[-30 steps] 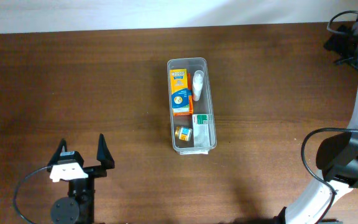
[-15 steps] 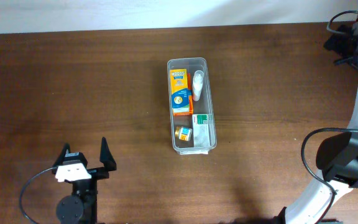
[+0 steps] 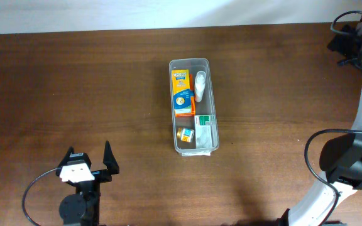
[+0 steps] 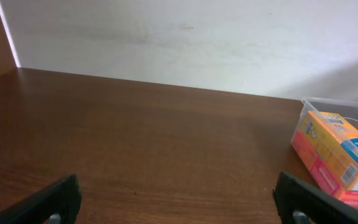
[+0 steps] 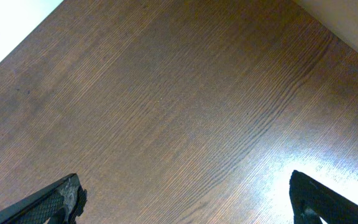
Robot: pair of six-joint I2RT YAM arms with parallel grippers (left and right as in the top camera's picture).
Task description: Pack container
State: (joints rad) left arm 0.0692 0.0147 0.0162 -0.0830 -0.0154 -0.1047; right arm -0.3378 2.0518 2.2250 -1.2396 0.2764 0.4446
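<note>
The clear plastic container (image 3: 193,61) stands lengthwise at the table's middle. It holds an orange box (image 3: 181,93), a white tube (image 3: 200,85), a green and white box (image 3: 205,121) and a small yellow box (image 3: 186,134). In the left wrist view the container (image 4: 316,103) and the orange box (image 4: 334,146) show at the right edge. My left gripper (image 3: 88,157) is open and empty near the front left, far from the container. My right gripper (image 5: 182,199) is open and empty over bare table; in the overhead view its fingers show at the top right.
The right arm (image 3: 357,157) with its black cables runs along the table's right edge. A white wall (image 4: 179,43) rises behind the table's far edge.
My left gripper has come down a little. The container and the right arm have not moved.
</note>
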